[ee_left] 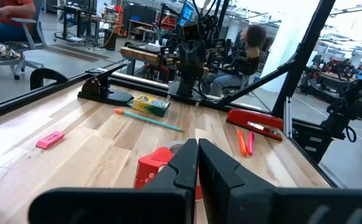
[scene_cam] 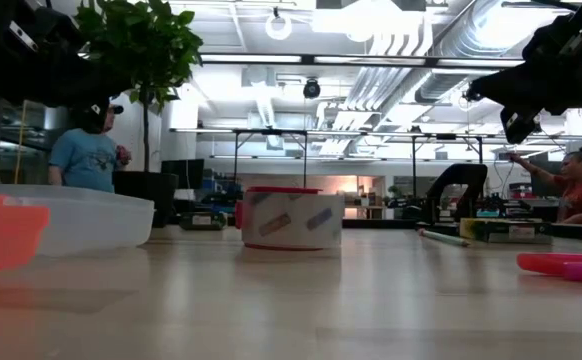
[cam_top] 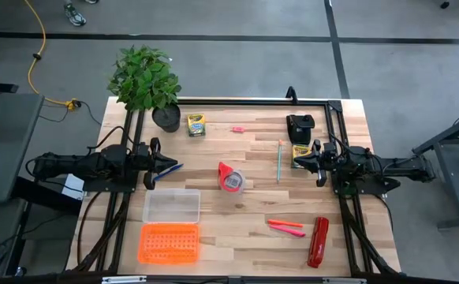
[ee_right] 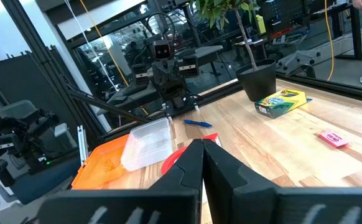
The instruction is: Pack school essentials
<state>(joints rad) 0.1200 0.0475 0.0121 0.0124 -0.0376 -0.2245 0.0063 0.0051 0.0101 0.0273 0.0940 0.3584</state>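
Both arms wait at the sides of the bench (cam_top: 214, 213). The left tool (cam_top: 171, 166) is clenched on nothing, its tips well above the blue pen (cam_top: 169, 171), which is half hidden under them. The right tool (cam_top: 298, 160) is likewise clenched and empty, and covers part of one crayon box (cam_top: 300, 151); the dark object behind that box cannot be identified.

The other crayon box (cam_top: 195, 125) lies near the potted plant (cam_top: 145, 81). The tiny pink eraser (cam_top: 237, 128) sits alone at the far edge. The thin teal pencil (cam_top: 278, 160) lies between the red tape roll (cam_top: 231, 177) and the right tool. The pink-red markers (cam_top: 286, 227) rest beside the red stapler (cam_top: 318, 241); there are two markers.

The orange case (cam_top: 169, 242) and its clear lid (cam_top: 171, 206) sit at the near left; in the low view they are cut off at the frame edge.
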